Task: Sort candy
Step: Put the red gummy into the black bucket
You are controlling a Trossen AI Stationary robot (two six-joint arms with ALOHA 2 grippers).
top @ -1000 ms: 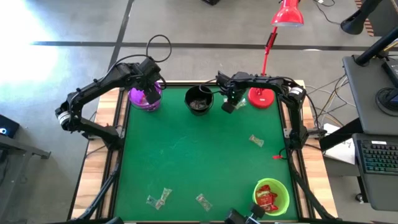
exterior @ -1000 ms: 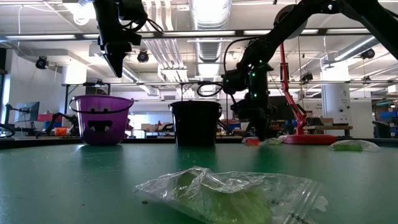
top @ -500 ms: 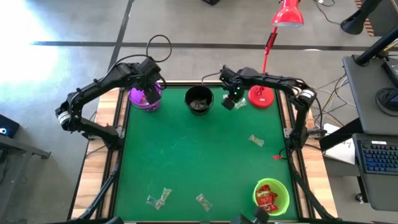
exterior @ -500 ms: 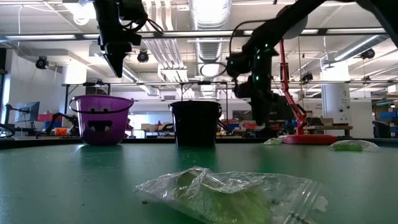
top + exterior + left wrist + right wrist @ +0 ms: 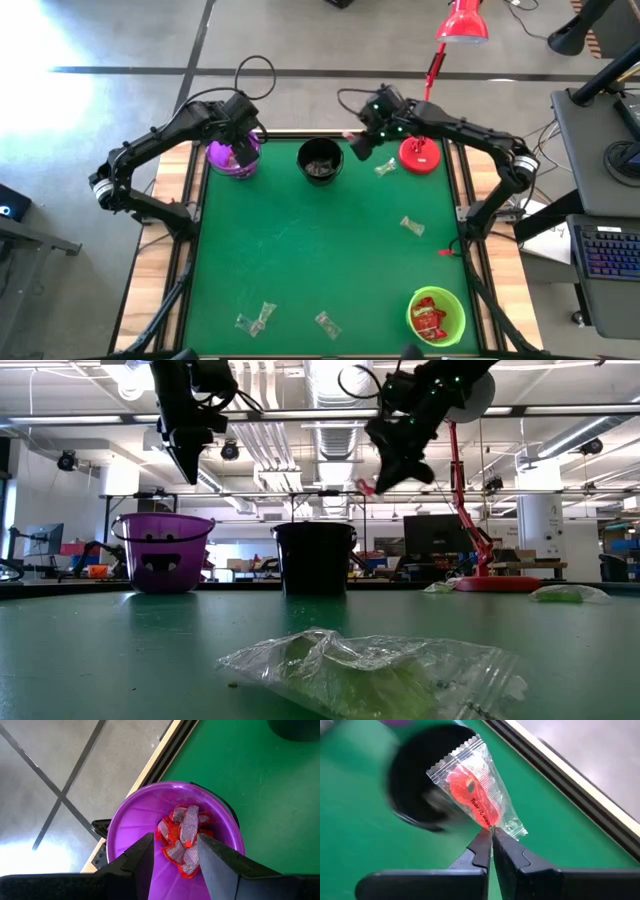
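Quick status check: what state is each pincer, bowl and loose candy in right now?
Left pincer: open, empty, above the purple bowl.
Right pincer: shut on a red candy, raised near the black bowl.
Purple bowl: upright, holds wrapped candies.
Black bowl: upright, some contents.
Green bowl: holds red candies.
Loose candies: lying on the table.

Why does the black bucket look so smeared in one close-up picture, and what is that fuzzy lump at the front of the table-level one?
In the right wrist view the black bucket is streaked by motion blur, while the red candy pinched in the right gripper stays sharp. In the low view a clear-wrapped candy lies too close to the lens, so it is out of focus.
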